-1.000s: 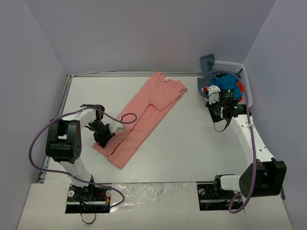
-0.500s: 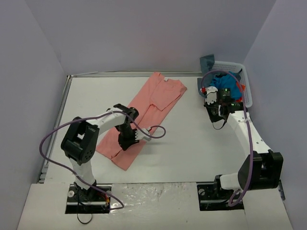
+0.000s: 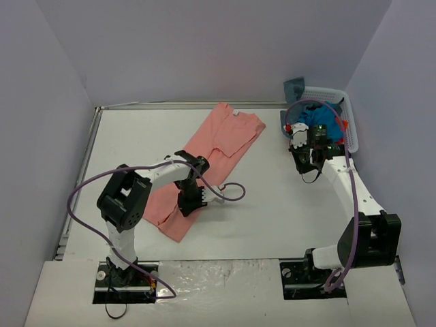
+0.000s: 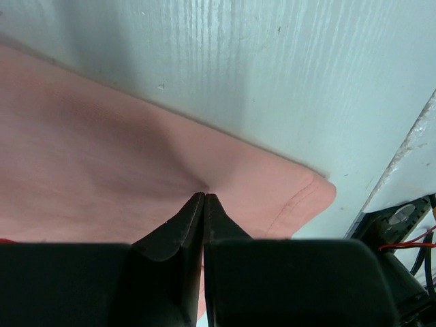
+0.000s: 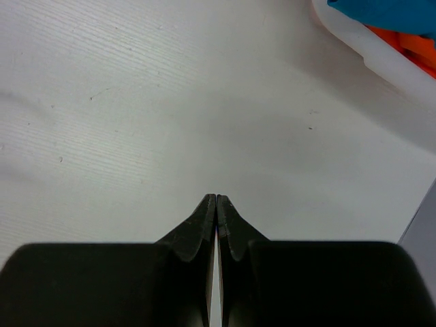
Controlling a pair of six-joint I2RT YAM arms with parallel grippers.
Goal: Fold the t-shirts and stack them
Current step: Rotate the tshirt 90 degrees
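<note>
Worryingly, the left fingers (image 4: 178,230) pinch only a thin pucker of the salmon-pink t-shirt (image 4: 102,150), so it may slip mid-fold. The right fingers (image 5: 194,225), closed empty, offer no help.

I see the white counter (image 3: 272,218) carrying a salmon-pink t-shirt (image 3: 225,133) laid diagonally left of centre, and a white basket (image 3: 325,91) at far right.

Left arm (image 3: 153,174) and right arm (image 3: 355,197): white links, black joint housings, purple cable (image 3: 242,193) looped along each. Left gripper (image 4: 204,197), right gripper (image 5: 216,197): matte black, tapered wedge fingers. Black base mounts (image 3: 306,272).
</note>
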